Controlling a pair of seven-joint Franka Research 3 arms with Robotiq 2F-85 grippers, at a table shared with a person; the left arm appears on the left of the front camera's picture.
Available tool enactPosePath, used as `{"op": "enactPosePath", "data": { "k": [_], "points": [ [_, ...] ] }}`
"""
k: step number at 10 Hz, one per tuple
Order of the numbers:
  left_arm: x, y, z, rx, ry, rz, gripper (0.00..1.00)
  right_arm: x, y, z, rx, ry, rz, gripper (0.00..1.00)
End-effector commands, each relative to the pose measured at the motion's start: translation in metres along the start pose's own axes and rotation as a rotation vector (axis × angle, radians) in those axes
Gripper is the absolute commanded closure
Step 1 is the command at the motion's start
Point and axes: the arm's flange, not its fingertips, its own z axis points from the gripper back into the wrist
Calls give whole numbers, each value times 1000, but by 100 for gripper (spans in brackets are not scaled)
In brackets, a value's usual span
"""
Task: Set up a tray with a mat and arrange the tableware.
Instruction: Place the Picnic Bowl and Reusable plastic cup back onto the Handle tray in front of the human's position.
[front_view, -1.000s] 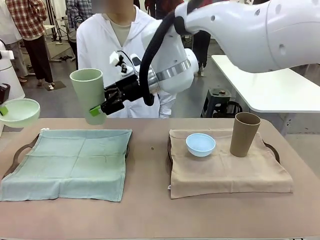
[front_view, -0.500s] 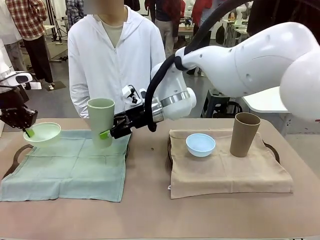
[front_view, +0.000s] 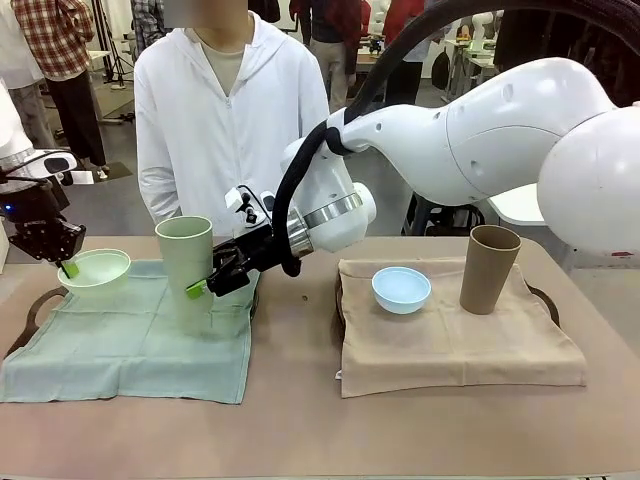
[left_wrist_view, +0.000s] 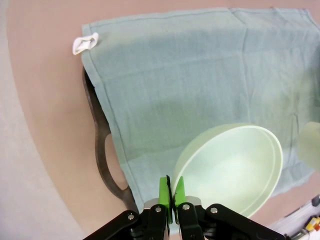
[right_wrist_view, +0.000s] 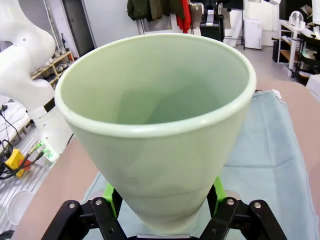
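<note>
A brown bench carries two cloth-covered trays, and a person in a white coat stands at its far edge. In the front view, the right claw clamps the pale green tumbler upright over the green mat; the left claw is pressed together on the pale green bowl's rim near the mat's far left corner. On the tan mat sit the light blue bowl and tan-brown tumbler, well apart from both claws.

Left wrist view: green pads pinch the bowl's rim above the mat, with a dark tray handle beside it.

Right wrist view: the tumbler's mouth blocks most of the mat.

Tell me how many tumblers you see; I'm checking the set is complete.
2. The pale green tumbler is gripped by the right gripper over the green mat; the tan-brown tumbler stands on the beige mat.
</note>
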Motion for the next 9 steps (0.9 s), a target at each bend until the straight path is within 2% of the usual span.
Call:
{"op": "enactPosePath", "data": {
  "k": [1, 4, 9],
  "points": [
    [0, 0, 0, 0, 0, -1, 96, 1, 1, -1, -2, 4, 3, 19],
    [1, -14, -15, 19, 4, -45, 96, -7, -6, 0, -5, 3, 32, 19],
    [10, -16, -32, 23, 20, -66, 96, -27, -20, -7, -63, 60, 110, 19]
  ]
}}
